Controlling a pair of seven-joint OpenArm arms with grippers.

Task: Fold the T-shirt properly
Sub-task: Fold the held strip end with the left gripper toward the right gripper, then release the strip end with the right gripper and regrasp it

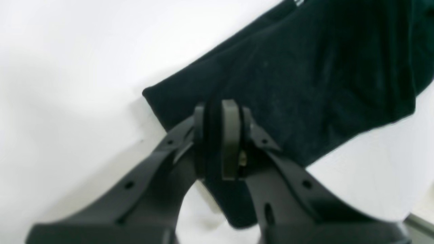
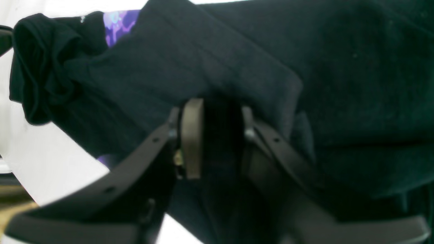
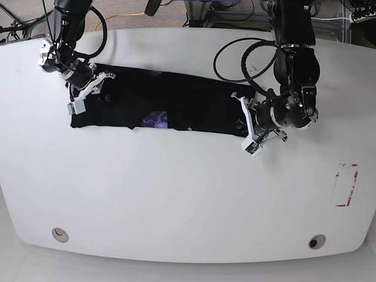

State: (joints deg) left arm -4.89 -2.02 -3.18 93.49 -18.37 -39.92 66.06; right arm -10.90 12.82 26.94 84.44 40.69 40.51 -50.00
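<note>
The black T-shirt [image 3: 188, 100] lies as a long folded strip across the back of the white table [image 3: 176, 194]. Its purple printed patch [image 3: 155, 120] shows near the front edge of the strip. At the strip's right end my left gripper [image 3: 242, 121] is closing above the cloth. In the left wrist view the left gripper [image 1: 218, 105] is above the T-shirt [image 1: 305, 67] near a corner. My right gripper [image 3: 88, 94] sits at the strip's left end. There the right gripper [image 2: 217, 105] is partly open over a thick fold of the T-shirt [image 2: 339, 67], beside the patch [image 2: 118, 23].
A red rectangle outline [image 3: 345, 185] is marked on the table at the right. Two round holes [image 3: 59, 234] [image 3: 317, 241] sit near the front edge. Cables and stands [image 3: 235, 9] lie behind the table's far edge.
</note>
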